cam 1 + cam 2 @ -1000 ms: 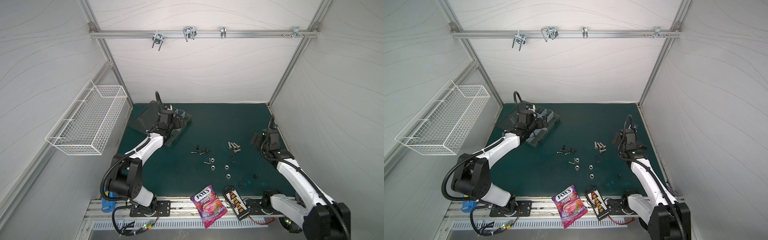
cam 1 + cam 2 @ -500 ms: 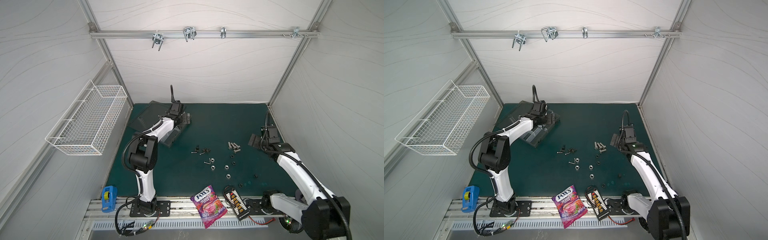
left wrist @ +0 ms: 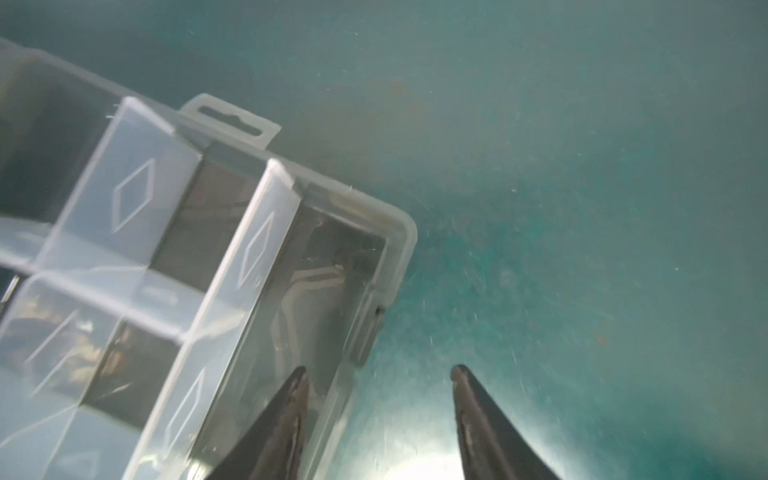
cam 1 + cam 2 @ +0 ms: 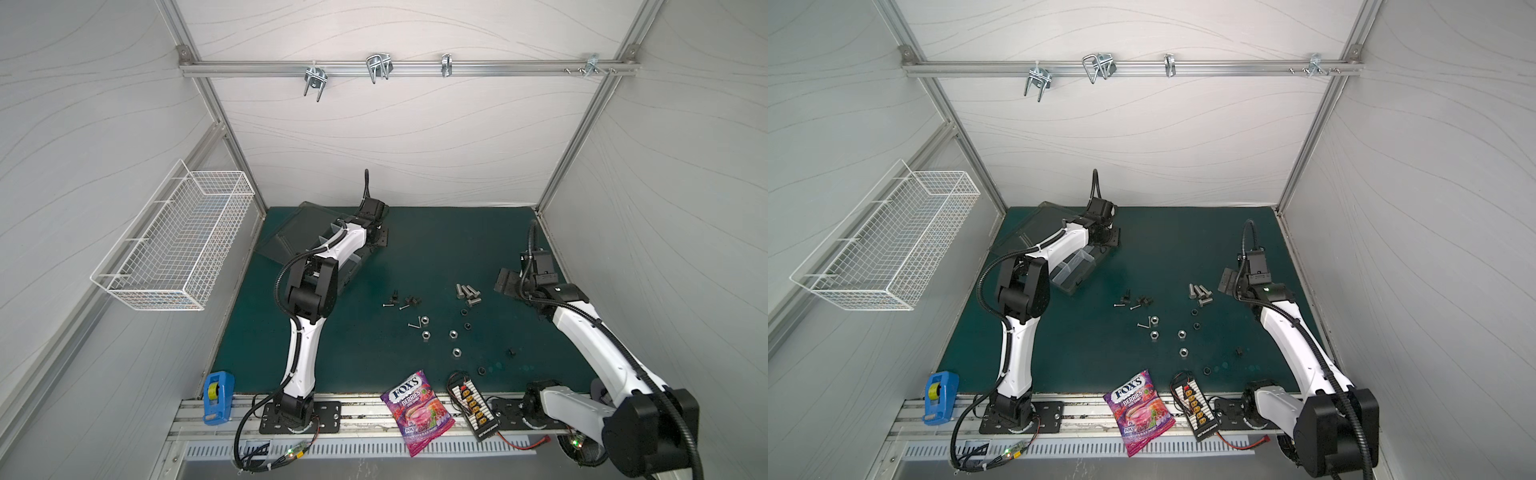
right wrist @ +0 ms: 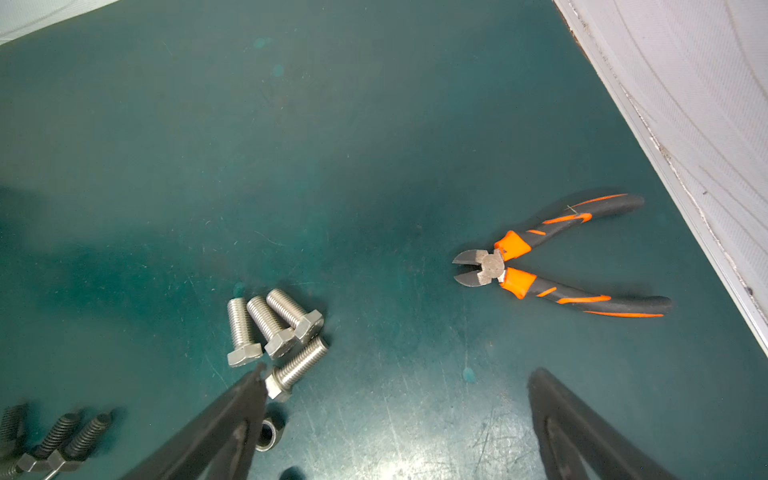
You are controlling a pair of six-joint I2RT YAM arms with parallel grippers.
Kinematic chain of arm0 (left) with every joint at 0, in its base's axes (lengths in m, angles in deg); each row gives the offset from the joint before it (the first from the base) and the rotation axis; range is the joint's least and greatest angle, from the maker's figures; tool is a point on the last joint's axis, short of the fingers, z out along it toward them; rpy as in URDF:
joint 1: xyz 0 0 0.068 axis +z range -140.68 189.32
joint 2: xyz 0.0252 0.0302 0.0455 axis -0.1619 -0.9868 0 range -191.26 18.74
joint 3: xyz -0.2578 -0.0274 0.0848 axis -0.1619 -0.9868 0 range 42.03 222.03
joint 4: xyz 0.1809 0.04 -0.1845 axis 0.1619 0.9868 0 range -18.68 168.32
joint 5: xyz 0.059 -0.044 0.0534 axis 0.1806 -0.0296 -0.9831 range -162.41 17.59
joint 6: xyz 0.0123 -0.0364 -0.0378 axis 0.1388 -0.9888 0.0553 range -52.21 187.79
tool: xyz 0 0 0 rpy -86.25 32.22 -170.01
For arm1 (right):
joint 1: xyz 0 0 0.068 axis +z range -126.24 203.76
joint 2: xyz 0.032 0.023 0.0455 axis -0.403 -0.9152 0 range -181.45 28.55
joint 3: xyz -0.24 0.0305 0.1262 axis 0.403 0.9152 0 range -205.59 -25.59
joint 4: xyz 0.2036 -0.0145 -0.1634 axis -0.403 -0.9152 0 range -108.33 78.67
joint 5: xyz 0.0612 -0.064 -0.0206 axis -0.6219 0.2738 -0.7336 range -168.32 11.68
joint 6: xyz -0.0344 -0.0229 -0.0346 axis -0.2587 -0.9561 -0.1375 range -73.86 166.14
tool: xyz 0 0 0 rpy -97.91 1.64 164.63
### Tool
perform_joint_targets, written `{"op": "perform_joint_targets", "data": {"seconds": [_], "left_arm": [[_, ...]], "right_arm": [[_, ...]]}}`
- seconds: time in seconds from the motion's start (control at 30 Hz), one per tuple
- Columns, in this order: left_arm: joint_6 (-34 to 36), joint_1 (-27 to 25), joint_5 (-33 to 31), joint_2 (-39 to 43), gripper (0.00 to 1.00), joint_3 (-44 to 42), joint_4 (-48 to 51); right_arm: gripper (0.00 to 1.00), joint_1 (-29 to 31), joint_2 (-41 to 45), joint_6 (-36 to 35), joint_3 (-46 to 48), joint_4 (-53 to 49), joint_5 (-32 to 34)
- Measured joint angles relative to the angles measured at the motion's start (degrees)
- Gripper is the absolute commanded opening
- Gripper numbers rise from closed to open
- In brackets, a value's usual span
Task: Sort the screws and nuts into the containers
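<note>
The left tool [image 3: 379, 369], half spread, straddles a corner wall of the open organizer box [image 4: 1073, 272] at the table's [image 4: 1183, 232] upper left, probably to steady it, while the right tool [image 5: 397, 370], spread wide and empty, hovers beside the hex bolts [image 5: 274, 328] at centre-right, with the nuts [image 4: 1154, 320] loose nearby.

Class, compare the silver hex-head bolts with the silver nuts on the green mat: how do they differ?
Shape: the bolts have a long threaded shank and a hex head; the silver nuts are short hexagonal rings with a centre hole.
Layout: the bolts lie bunched together; the silver nuts lie scattered apart.
Both are silver and lie loose on the green mat.
</note>
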Motion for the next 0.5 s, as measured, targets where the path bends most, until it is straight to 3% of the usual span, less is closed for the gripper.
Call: {"op": "perform_joint_targets", "data": {"seconds": [0.23, 0.43, 0.5], "left_arm": [[3.17, 0.04, 0.59, -6.23, 0.38, 7.87, 5.46], [7.04, -0.04, 1.7, -7.06, 0.18, 8.66, 7.85], [9.11, -0.26, 2.1, -7.06, 0.15, 8.66, 7.93]], "right_arm": [[0.99, 0.57, -0.37, -0.2, -1.77, -0.5, -0.02], [0.99, 0.57, -0.37, -0.22, -2.6, -1.25, 0.11], [0.99, 0.57, -0.37, -0.22, -2.6, -1.88, 0.2]]}}
